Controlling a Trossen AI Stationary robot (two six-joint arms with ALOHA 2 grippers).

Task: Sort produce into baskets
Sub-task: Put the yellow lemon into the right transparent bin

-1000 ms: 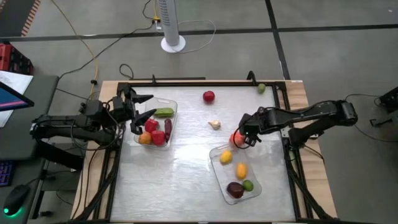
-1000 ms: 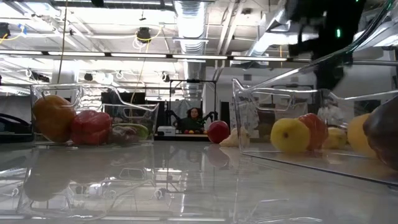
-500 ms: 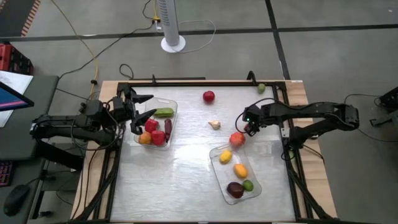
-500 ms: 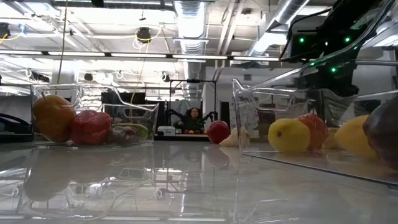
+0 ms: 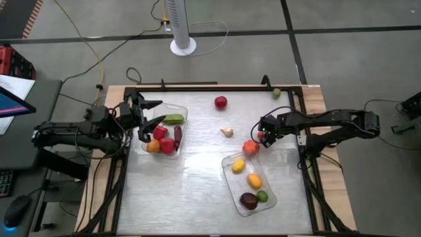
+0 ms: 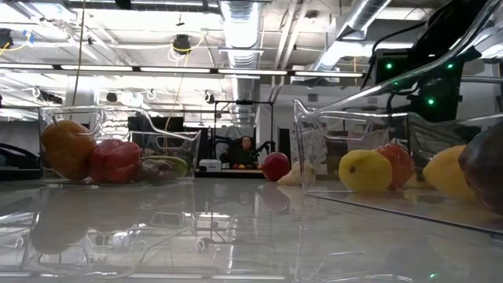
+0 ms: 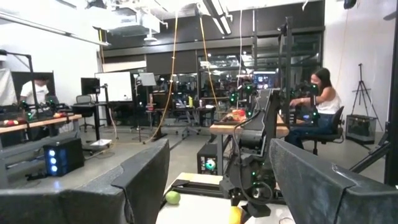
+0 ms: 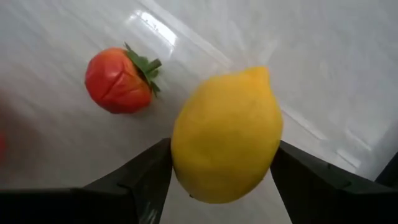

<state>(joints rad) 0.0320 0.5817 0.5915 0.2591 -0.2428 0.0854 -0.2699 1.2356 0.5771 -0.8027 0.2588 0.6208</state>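
Update: my right jaws [image 5: 263, 136] have backed off toward 3 o'clock, away from the spot they were covering a second ago. They're clamped on a lemon [image 8: 227, 134]. That uncovers the strawberry [image 5: 250, 147], which sits on the tabletop just off the 12 o'clock end of the right basket [image 5: 230, 179], not inside it.

So nothing new got sorted, as far as I can judge. The lemon hasn't been dropped in and the strawberry is loose. An apple [image 5: 221, 102] at 12 o'clock, the garlic [image 5: 227, 132] near the middle and a green piece [image 5: 277, 93] at the 1 o'clock corner also wait. My left jaws [image 5: 154, 113] hang spread apart over the left basket [image 5: 184, 128] at 9 o'clock.
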